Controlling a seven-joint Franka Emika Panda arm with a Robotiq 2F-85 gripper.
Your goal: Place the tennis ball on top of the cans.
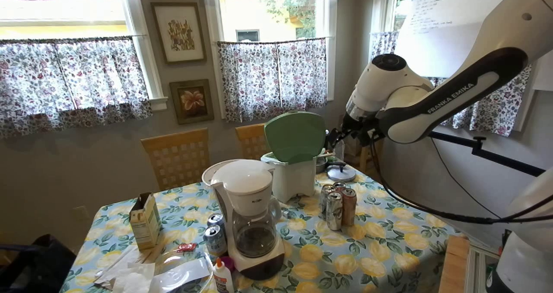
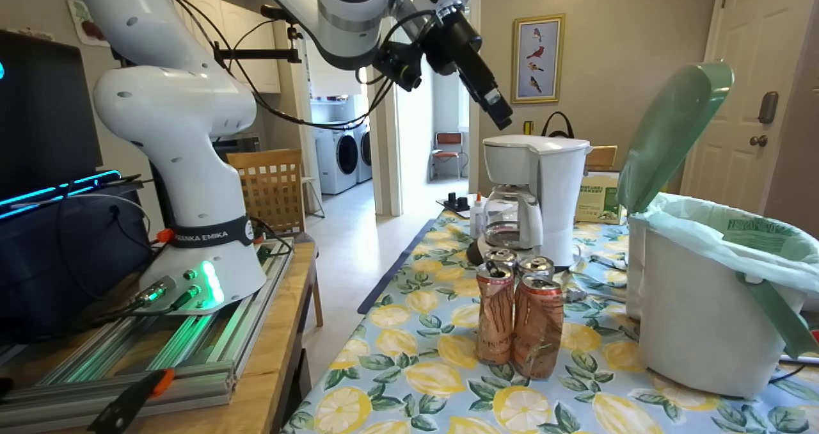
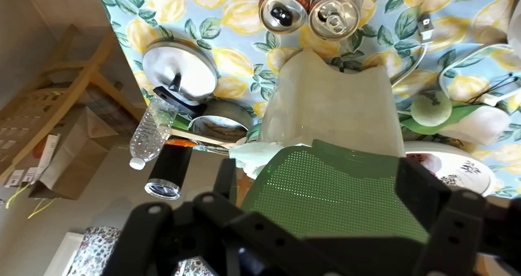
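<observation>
The tennis ball [image 3: 431, 108] is a pale yellow-green round thing in the wrist view, at right, resting by a green and white item beside the bin. I cannot find it in either exterior view. The cans [image 1: 334, 211] stand upright in a tight group on the tablecloth, also in an exterior view [image 2: 539, 328] and at the top of the wrist view [image 3: 334, 18]. My gripper [image 3: 321, 186] is open and empty, its fingers apart with the green bin lid behind them. It hangs high above the table, also in both exterior views [image 1: 333, 138] [image 2: 500, 112].
A white bin [image 2: 697, 312] with its green lid [image 1: 295, 137] raised stands beside the cans. A coffee maker [image 1: 252, 215], other cans [image 1: 215, 240], a pot lid [image 3: 179, 68], a pot [image 3: 224, 121], a bottle [image 3: 152, 127] and a white dish [image 3: 452, 168] are around.
</observation>
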